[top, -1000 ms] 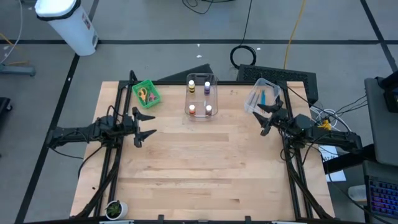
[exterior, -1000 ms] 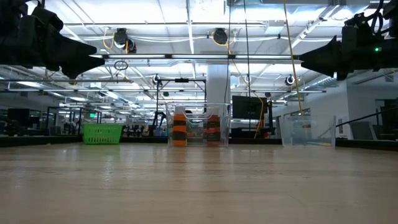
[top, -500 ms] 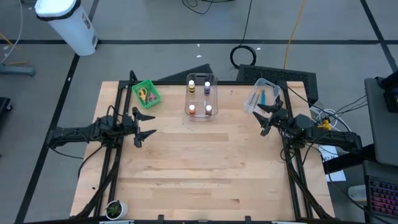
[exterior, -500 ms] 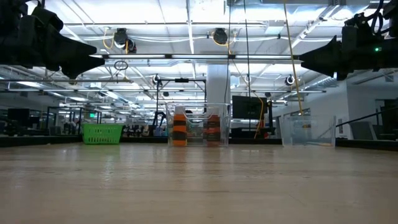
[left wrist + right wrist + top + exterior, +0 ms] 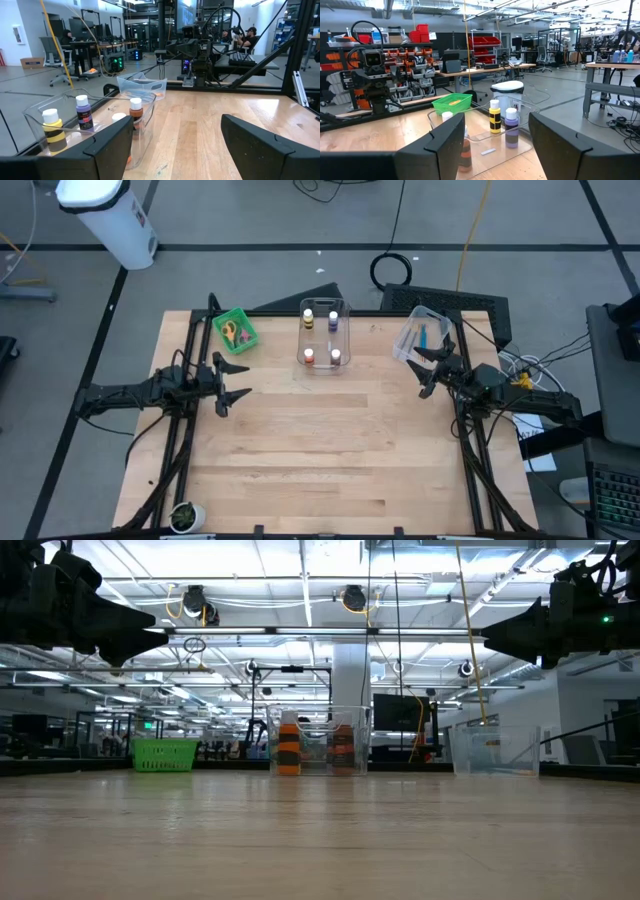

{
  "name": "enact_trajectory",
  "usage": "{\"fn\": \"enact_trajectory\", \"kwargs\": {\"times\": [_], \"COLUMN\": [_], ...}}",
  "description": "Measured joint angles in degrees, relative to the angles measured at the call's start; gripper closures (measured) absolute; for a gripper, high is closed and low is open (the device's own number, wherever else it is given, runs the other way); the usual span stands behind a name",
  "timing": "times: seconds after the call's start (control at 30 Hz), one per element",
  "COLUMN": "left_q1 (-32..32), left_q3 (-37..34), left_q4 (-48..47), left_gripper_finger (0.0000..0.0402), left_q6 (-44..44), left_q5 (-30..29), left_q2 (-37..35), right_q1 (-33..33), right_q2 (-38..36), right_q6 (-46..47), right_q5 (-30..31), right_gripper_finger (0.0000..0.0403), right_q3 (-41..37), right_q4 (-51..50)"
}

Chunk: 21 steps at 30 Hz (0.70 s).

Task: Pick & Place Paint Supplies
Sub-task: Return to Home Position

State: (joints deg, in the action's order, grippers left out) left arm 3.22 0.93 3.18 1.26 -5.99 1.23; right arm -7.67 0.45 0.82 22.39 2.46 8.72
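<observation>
A clear tub (image 5: 323,336) at the far middle of the table holds several white-capped paint bottles: yellow (image 5: 308,317), purple (image 5: 333,317), and two reddish ones (image 5: 309,356) nearer. A second clear tub (image 5: 418,335) at the far right holds blue paintbrushes (image 5: 423,334). The green bin (image 5: 234,330) at the far left holds scissors (image 5: 231,332). My left gripper (image 5: 238,381) hovers open at the left edge, pointing level toward the table's middle. My right gripper (image 5: 426,371) hovers open at the right edge, next to the brush tub. Both are well above the wood in the low view.
The wooden table (image 5: 320,460) lies bare across its middle and near half. A small potted plant (image 5: 185,516) sits at the near left corner. The three containers line the far edge. Dark frame rails (image 5: 170,450) run along both sides under the arms.
</observation>
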Motion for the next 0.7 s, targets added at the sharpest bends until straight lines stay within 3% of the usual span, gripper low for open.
{"fn": "enact_trajectory", "kwargs": {"times": [0.7], "left_q1": [0.02], "left_q3": [0.0], "left_q4": [0.0], "left_gripper_finger": [0.0094], "left_q6": [0.0], "left_q5": [-0.01], "left_q2": [-0.02], "right_q1": [0.01], "right_q2": [0.0], "right_q6": [0.0], "right_q5": [0.0], "right_gripper_finger": [0.019], "right_q3": [0.0], "right_q4": [0.01]}}
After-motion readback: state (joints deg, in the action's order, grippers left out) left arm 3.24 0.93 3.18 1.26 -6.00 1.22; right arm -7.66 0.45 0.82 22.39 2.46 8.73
